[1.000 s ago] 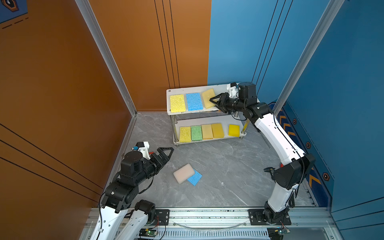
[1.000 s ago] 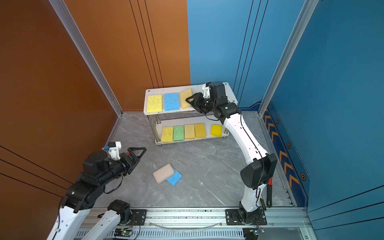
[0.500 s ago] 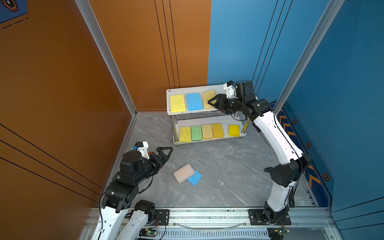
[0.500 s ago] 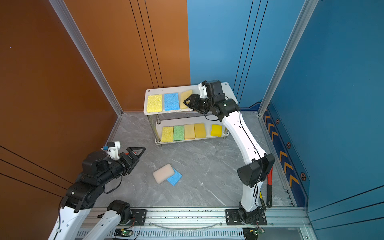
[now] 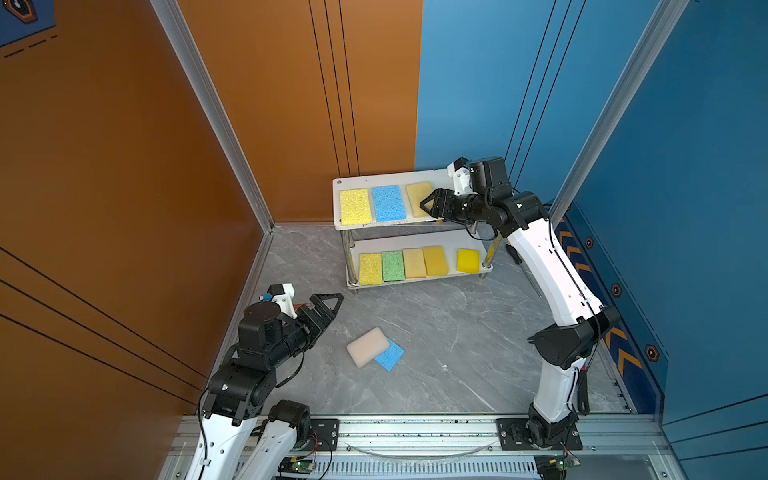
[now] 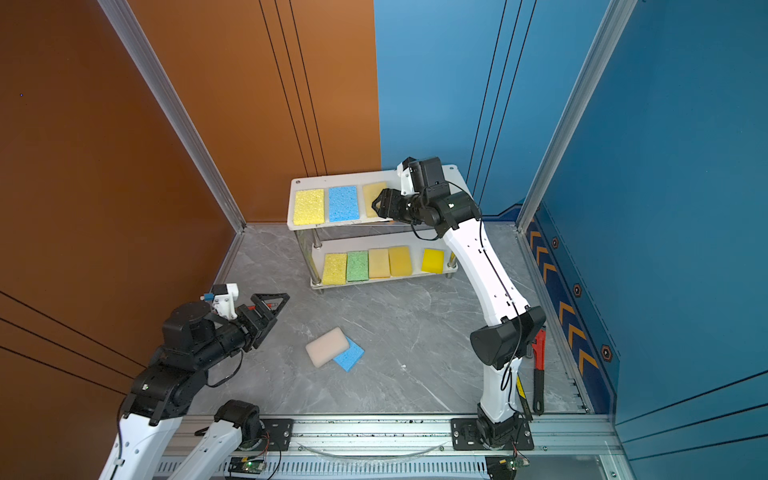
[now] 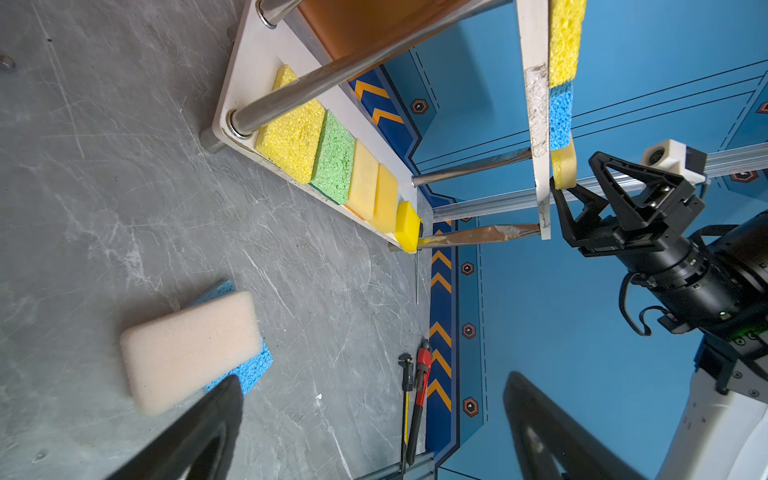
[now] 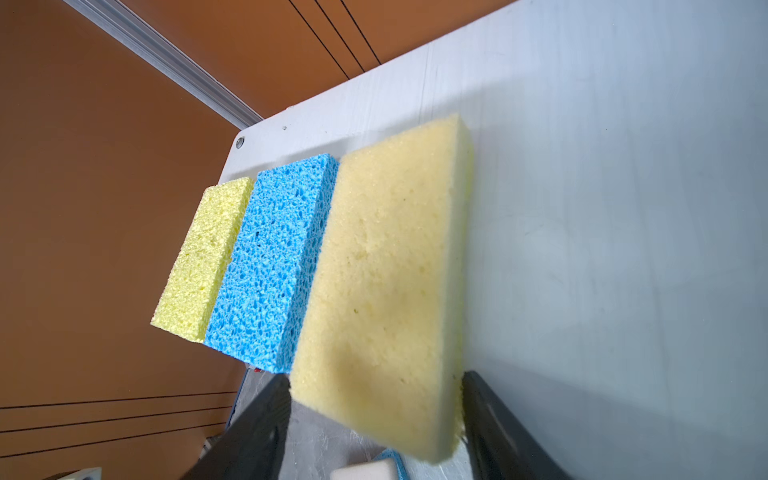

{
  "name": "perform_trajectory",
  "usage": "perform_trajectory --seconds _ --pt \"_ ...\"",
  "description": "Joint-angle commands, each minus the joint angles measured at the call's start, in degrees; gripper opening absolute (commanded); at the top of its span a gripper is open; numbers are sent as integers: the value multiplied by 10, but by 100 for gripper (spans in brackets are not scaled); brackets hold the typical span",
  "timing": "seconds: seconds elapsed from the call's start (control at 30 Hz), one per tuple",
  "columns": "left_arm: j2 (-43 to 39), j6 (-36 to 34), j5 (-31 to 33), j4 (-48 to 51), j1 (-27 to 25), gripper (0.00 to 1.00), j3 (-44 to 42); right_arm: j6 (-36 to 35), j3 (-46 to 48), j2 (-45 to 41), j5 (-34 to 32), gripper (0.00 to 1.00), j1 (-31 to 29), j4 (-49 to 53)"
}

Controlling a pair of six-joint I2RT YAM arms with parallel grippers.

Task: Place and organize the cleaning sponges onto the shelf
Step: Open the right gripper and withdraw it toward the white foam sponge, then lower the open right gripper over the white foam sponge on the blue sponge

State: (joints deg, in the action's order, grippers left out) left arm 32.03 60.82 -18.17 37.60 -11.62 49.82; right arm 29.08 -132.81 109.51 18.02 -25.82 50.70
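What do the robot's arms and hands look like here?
The left arm and right arm have white link shells with black joints and motors. The left hand and right hand carry black, open triangular-frame fingers. A white camera housing sits at each wrist; thin black cables loop beside the joints.

Lab cell: panelled walls, aluminium rail

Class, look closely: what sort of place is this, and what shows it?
Likely a robot training cell: two arms bolted to an aluminium rail, orange and blue panel walls, and a shelf staged with sponges.
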Motion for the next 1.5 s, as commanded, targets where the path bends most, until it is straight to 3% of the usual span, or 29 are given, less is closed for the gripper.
perform_trajectory --seconds 0.0,0.1,0.37,0.57,0.7,0.87,1.07,1.23,1.33,1.47 --pt "1 -15 -19 8 8 98 4 -24 -8 12 -26 70 -6 44" --pt "7 -19 -26 9 12 98 6 -38 -11 5 -40 77 -6 44" --pt "17 -25 -30 9 16 98 5 -58 -17 -20 -49 78 -4 43" --pt "34 -43 -35 9 16 98 5 -89 -21 -88 -67 79 -20 13" --pt "47 -48 -38 11 15 98 -3 -76 4 -138 -17 79 -20 8" --pt "67 -52 -42 26 -5 98 -23 -37 152 -222 94 79 -29 9" --pt "82 -37 -17 37 -50 98 -65 -18 422 -338 59 80 -122 6" --pt "90 -33 4 38 -73 98 -113 24 606 -354 89 80 -188 -47" --pt "101 -40 18 35 -74 98 -126 43 649 -312 146 81 -192 -82" --pt "125 -50 15 3 -71 98 -135 36 632 -251 187 83 -197 -96"
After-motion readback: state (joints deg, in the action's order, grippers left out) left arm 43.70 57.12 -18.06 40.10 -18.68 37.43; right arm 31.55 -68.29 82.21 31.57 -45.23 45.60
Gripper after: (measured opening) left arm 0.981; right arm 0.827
